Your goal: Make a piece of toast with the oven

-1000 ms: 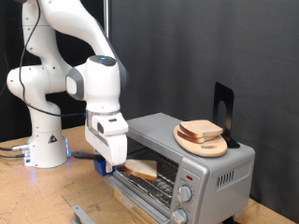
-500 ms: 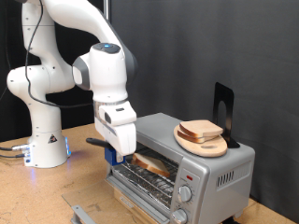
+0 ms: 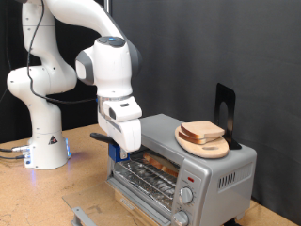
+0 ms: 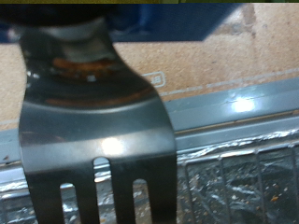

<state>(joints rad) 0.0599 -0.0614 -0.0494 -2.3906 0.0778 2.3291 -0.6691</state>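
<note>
The silver oven [image 3: 202, 160] stands at the exterior view's right with its glass door dropped open. The piece of toast [image 3: 156, 166] lies inside on the wire rack. My gripper [image 3: 116, 151] hangs at the oven's open front, on the exterior view's left of it, and is shut on a dark slotted spatula [image 4: 98, 121] with a black handle. In the wrist view the spatula blade is bare, with crumbs near its neck, and it points at the oven's rack [image 4: 238, 177]. The toast does not show in the wrist view.
A round wooden plate [image 3: 203, 145] with stacked bread slices [image 3: 201, 131] rests on the oven's top. A black stand [image 3: 224, 111] rises behind it. The robot's base [image 3: 45, 141] is at the exterior view's left. Two knobs [image 3: 185, 196] are at the oven's front right.
The arm moved towards the exterior view's right and rose. The toast, which lay on the spatula at the door, is now deep on the rack, and the spatula is bare.
</note>
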